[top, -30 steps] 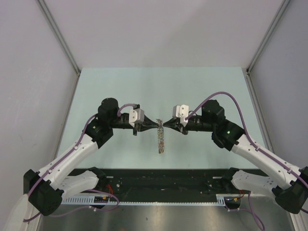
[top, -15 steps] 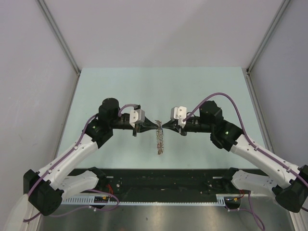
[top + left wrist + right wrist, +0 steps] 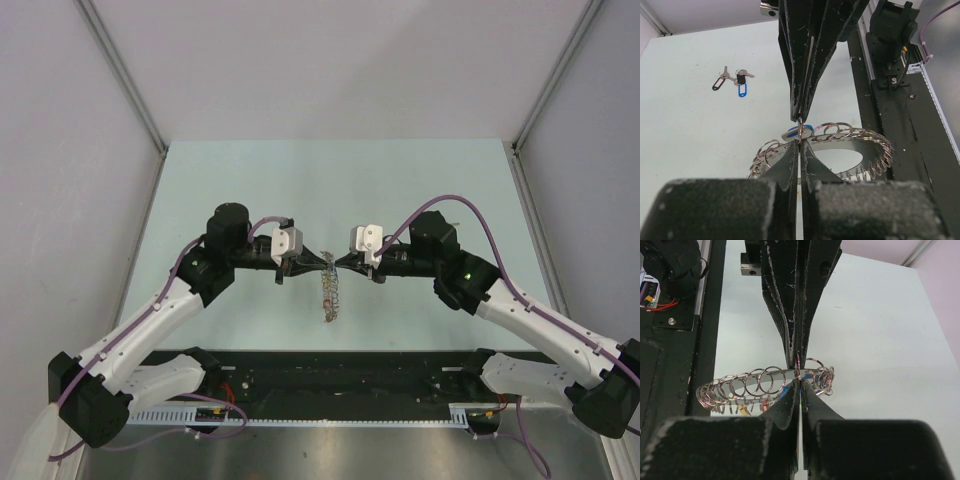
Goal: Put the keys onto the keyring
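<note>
The right gripper [image 3: 345,263] has been brought slightly leftward, tip to tip with the left gripper [image 3: 322,263].
Both pairs of jaws are closed on the keyring [image 3: 331,295], which is held hanging above the middle of the tabletop [image 3: 250,180]; loose keys [image 3: 740,79] with blue and black tags are seen lying farther from the near edge.

One keyring [image 3: 867,145], plus loose keys [image 3: 726,75] carrying one blue tag [image 3: 742,91] and one black tag [image 3: 717,84].

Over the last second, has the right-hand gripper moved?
Yes. The right gripper, shut on the keyring, crept leftward, away from the table's right edge.
</note>
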